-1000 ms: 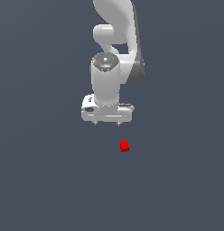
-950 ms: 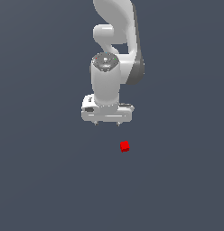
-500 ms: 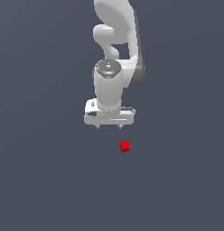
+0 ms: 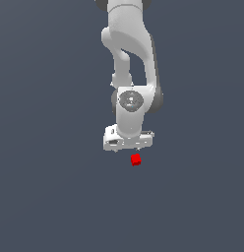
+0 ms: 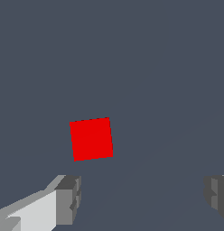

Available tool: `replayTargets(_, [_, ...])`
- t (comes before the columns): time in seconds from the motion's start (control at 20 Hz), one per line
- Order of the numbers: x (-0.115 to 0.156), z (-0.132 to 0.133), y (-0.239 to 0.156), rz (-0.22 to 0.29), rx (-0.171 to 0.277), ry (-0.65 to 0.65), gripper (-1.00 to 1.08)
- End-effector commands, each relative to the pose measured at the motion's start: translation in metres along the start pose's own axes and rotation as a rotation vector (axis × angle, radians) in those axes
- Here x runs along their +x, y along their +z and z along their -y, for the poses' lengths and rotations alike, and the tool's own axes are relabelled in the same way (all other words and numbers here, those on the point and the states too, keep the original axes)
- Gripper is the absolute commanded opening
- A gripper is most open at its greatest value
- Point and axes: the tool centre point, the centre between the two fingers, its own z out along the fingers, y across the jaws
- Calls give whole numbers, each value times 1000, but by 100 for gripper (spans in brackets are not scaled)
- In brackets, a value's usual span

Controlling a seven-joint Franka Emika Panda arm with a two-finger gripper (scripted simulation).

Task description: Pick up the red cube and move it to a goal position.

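Note:
The red cube (image 4: pixel 136 159) is a tiny bright red block lying on the dark grey floor. In the exterior view it sits just below the white gripper (image 4: pixel 129 147), slightly toward the exterior view's right of its middle. In the wrist view the cube (image 5: pixel 91 138) lies flat on the floor ahead of the two grey fingertips (image 5: pixel 68 198), nearer to one of them, mostly in line with the gap. The gripper (image 5: pixel 141 196) is open and empty, its jaws wide apart. It hangs above the floor, apart from the cube.
The white Panda arm (image 4: pixel 129 54) rises from the gripper toward the top of the exterior view. The plain dark grey floor (image 4: pixel 55 197) lies all around the cube.
The arm has swung so the gripper moved toward the exterior view's right and down, closer to the cube. The cube has not moved. The gripper stays open.

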Motion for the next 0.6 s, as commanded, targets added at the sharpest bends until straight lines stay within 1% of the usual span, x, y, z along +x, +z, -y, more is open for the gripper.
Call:
replayTargets(0.0, [6,12,20,1,3,-33,100])
replayTargets(0.25, [15,29,50,3,5,-83,100])
replayTargets(0.55, [21,40,70,4,7,-116,100])
